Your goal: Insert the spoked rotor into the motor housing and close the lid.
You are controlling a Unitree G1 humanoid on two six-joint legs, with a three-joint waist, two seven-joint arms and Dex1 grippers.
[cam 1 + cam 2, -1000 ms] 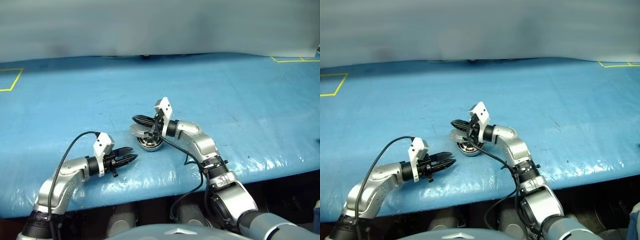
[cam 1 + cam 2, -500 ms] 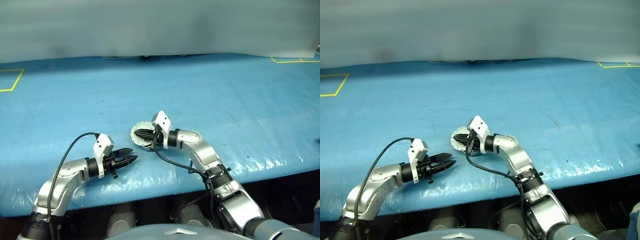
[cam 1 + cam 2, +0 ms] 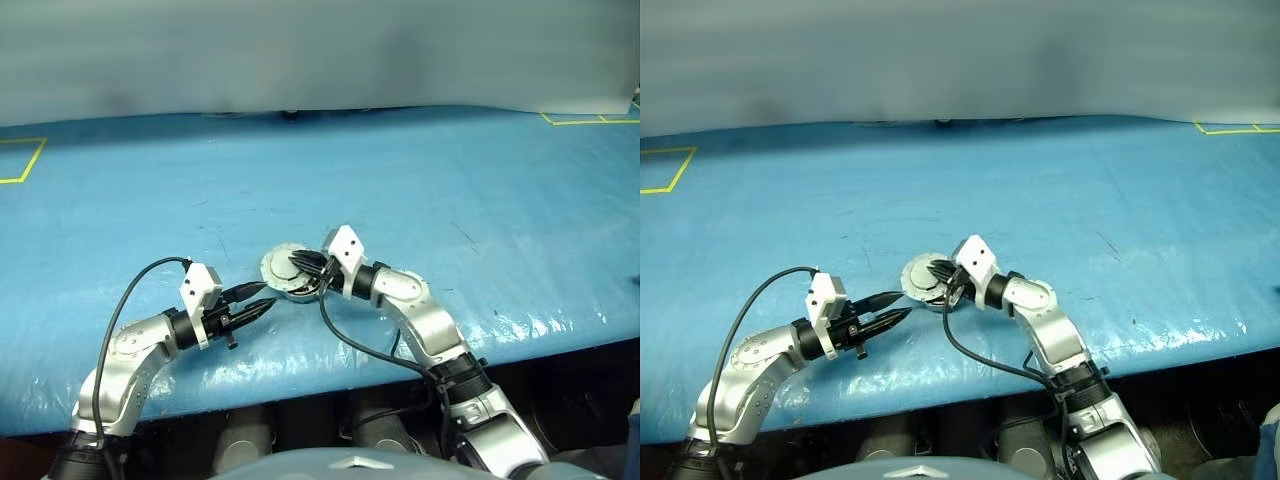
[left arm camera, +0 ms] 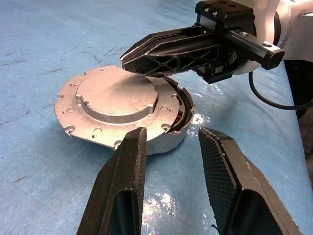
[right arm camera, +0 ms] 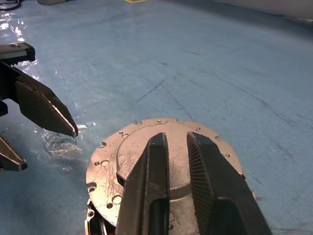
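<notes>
Lid: the lid lies plain grey face up on top of the housing, shifted to one side. It overhangs the housing rim on one side and leaves a crescent of copper windings exposed on the other, so it is judged laid on but not seated.
Housing: it stands on the blue desk near the front edge, between the two arms.
Rotor: no spokes are visible; the lid covers the cavity, so whether the rotor is inside cannot be told.
Right end effector: the right end effector hovers low over the lid centre, fingers parted by a narrow gap and grasping nothing. This placement looks suited to pressing or nudging the lid.
Left end effector: the left end effector sits level, just beside the housing, fingers apart and empty. The exposed rim lies in line with its gap; it appears posted to steady the housing or push the lid sideways.
Obstructions: the lid offset is the main obstacle to closing. The two end effectors are close together over one small part, so crowding is a risk.
Surroundings: yellow tape marks lie far off on the desk, well apart from the work; a black cable loops along the left arm.
</notes>
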